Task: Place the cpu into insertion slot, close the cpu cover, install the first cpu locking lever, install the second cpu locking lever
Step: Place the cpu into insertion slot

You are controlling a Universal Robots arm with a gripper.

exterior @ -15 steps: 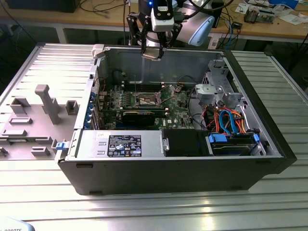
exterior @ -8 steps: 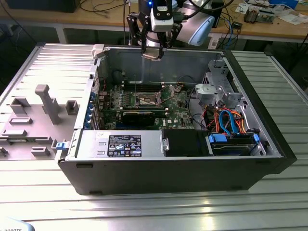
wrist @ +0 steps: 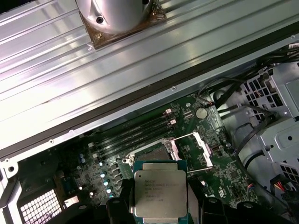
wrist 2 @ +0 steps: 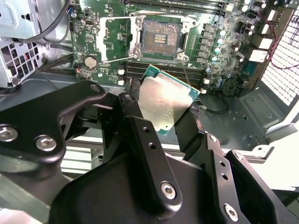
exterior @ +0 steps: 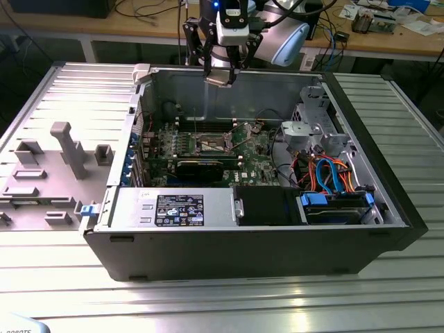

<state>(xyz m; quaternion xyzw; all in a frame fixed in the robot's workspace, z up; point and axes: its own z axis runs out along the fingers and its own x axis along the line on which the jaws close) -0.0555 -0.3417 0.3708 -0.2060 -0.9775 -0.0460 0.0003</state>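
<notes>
- Gripper (exterior: 220,78) is clenched on the cpu (wrist 2: 164,103), grasping it by two edges, high over the far wall of the case (exterior: 243,250).
- Slot (wrist 2: 161,38) lies uncovered on the board (exterior: 258,157), well below the cpu.
- Cover (wrist 2: 136,35) is swung open just beside the slot.

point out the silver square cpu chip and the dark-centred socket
silver square cpu chip (wrist 2: 164,103): second wrist view, middle of its metal top
dark-centred square socket (wrist 2: 160,38): second wrist view, its dark centre
</notes>
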